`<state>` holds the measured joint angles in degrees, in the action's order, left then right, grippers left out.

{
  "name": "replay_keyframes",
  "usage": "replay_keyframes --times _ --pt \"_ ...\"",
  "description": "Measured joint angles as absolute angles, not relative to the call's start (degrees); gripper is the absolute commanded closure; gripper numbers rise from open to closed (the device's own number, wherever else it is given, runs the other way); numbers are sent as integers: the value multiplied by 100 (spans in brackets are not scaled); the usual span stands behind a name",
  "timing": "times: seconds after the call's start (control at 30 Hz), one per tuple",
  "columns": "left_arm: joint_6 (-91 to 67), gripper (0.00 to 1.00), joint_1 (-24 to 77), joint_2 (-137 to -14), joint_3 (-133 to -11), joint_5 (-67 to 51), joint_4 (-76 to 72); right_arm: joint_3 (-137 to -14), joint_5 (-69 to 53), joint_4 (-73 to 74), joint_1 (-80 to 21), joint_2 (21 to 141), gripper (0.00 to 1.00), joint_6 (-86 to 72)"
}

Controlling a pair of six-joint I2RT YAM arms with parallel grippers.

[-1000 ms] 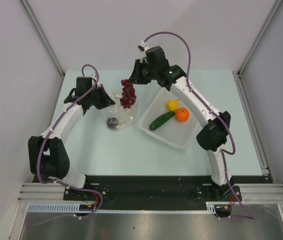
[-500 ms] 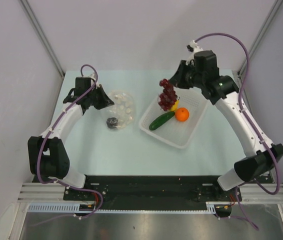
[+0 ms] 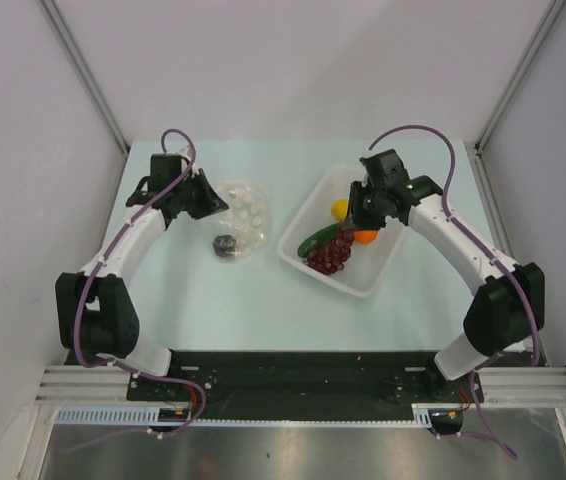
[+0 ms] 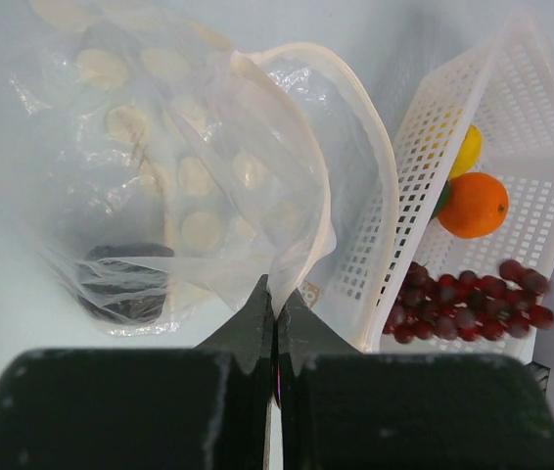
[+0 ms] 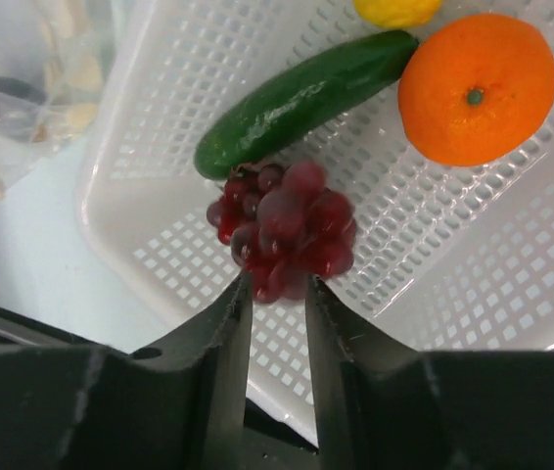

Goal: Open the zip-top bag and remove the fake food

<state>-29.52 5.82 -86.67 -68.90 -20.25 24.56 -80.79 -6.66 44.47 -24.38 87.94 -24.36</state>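
Observation:
The clear zip-top bag (image 3: 243,215) lies on the table with its mouth open; a small dark round fruit (image 3: 225,244) is inside. My left gripper (image 3: 213,203) is shut on the bag's edge, as the left wrist view (image 4: 277,304) shows on the bag (image 4: 189,166). My right gripper (image 3: 351,228) is letting go of the dark red grape bunch (image 3: 331,252), low over the white basket (image 3: 363,285). In the right wrist view the grapes (image 5: 282,230) sit just beyond the parted fingertips of my right gripper (image 5: 277,284). The green cucumber (image 5: 301,98), orange ball (image 5: 478,88) and yellow pear (image 5: 394,10) lie in the basket.
The white perforated basket (image 4: 531,117) stands right of the bag, nearly touching it. Grey walls close in the table on the left, right and far sides. The arm bases sit at the near edge.
My right arm carried the grape bunch from beside the bag to the right, then down and nearer into the basket. The left arm and the bag have stayed put.

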Motion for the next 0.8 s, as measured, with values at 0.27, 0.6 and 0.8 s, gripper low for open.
replay_keyframes --times 0.27,0.6,0.8 --pt "-2961 100 580 -8667 -6893 -2104 2451 -8079 -515 4521 -2440 9192 20 -2331" --pt "-2963 100 580 -8665 -6893 -2189 2453 -10256 -344 4451 -3122 10191 28 -1981" --pt "-3004 100 587 -8656 -6893 -2276 2449 -11990 -941 4125 -3780 11598 43 -2062"
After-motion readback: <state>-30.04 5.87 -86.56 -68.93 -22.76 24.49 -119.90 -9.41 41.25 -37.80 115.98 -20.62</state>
